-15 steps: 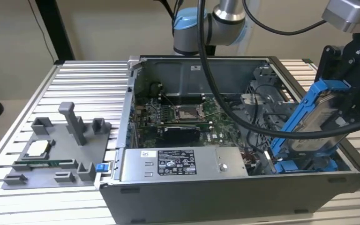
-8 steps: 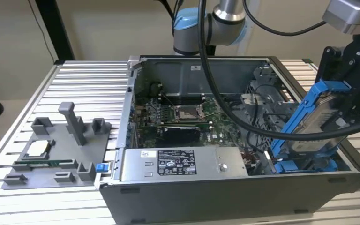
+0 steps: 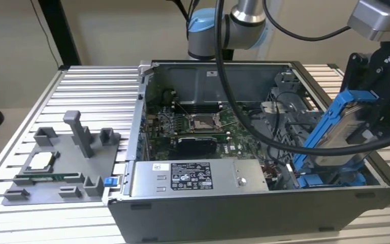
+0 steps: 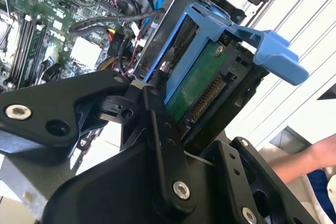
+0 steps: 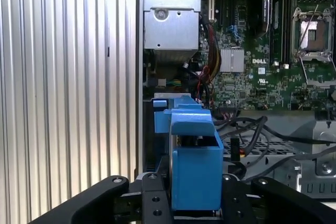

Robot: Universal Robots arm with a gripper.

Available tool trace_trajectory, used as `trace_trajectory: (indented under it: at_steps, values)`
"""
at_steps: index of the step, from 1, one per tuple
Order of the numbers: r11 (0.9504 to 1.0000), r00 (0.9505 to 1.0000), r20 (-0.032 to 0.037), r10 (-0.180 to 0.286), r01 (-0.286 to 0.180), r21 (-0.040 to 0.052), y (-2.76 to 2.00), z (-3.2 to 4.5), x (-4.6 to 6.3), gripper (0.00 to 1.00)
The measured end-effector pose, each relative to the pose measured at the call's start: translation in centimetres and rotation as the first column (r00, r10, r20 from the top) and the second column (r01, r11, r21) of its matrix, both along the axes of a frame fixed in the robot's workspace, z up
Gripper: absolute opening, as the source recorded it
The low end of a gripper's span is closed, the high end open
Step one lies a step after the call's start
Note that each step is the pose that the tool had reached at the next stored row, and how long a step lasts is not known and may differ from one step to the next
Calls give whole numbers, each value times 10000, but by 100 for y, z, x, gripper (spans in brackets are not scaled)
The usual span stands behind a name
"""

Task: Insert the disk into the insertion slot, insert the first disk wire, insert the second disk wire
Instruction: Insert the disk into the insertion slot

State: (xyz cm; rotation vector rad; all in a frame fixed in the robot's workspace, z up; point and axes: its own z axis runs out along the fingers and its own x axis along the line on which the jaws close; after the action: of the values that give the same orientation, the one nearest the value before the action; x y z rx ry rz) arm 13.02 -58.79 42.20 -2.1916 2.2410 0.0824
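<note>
The gripper [image 3: 369,129] is clamped on the disk [image 3: 337,124], which hangs tilted with its lower end at the slot [image 3: 330,179], in the near corner of the case [image 3: 249,208] on the exterior view's right. To seat it well, I judge the disk should be squared to the slot's blue rails and kept off the black cable [image 3: 296,150] crossing in front of it. The slot's mouth is hidden behind the disk, so I cannot tell whether its edge has entered the rails, and the wires' plugs are hard to make out.

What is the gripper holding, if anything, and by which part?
The gripper holds the disk, clamped by the two opposite sides of its blue carrier, near one end.
</note>
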Motion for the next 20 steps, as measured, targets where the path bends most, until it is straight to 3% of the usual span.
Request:
trace_trajectory:
  at_steps: [10, 20]
  values:
    - [10000, 10000, 0, 0, 0, 17, 1, -91, 33, 0]
    - [9999, 10000, 0, 1, -1, 116, 39, -156, 61, 0]
